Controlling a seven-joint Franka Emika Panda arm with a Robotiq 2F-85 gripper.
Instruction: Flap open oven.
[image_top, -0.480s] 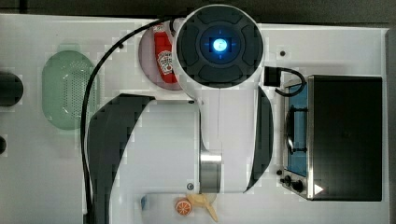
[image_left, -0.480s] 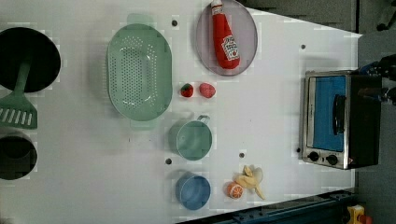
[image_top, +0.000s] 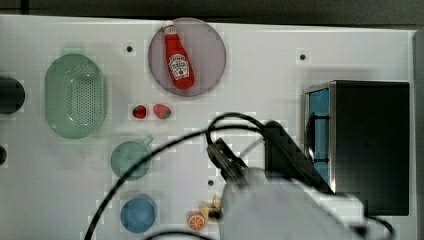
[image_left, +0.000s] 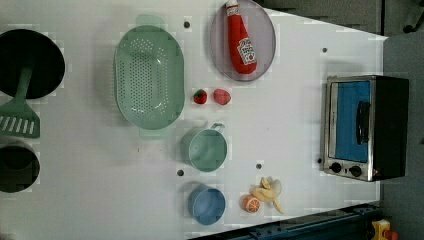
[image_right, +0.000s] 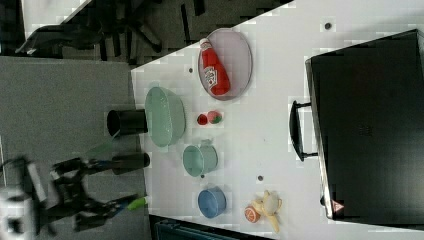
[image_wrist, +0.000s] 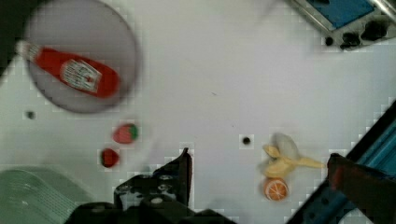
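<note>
The white tabletop (image_left: 300, 125) carried everything, and the oven (image_left: 367, 127) served as the landmark: a black box at the left view's right edge, its blue glass door shut and facing the middle of the tabletop, the dark bar handle (image_left: 362, 122) running along the door's upper edge and the knobs (image_left: 346, 169) at one end of the front. In the top view the arm's pale body (image_top: 285, 210) hung just beside the oven front, low in the top view. The gripper (image_wrist: 154, 191) showed in the wrist view with its jaws apart and empty, the oven's knob corner (image_wrist: 355, 28) lying well across the tabletop from it, so the handle was not yet reached; I judged the coming move must bring the jaws to that bar, crosswise to its length. Away from the oven lay a green colander (image_left: 148, 75), a grey plate (image_left: 265, 50) bearing a ketchup bottle (image_left: 241, 42) whose white label was unreadable, a green cup (image_left: 205, 148), a blue cup (image_left: 206, 204), a peeled banana (image_left: 268, 192), an orange half (image_left: 250, 203) and two strawberries (image_left: 200, 96).
</note>
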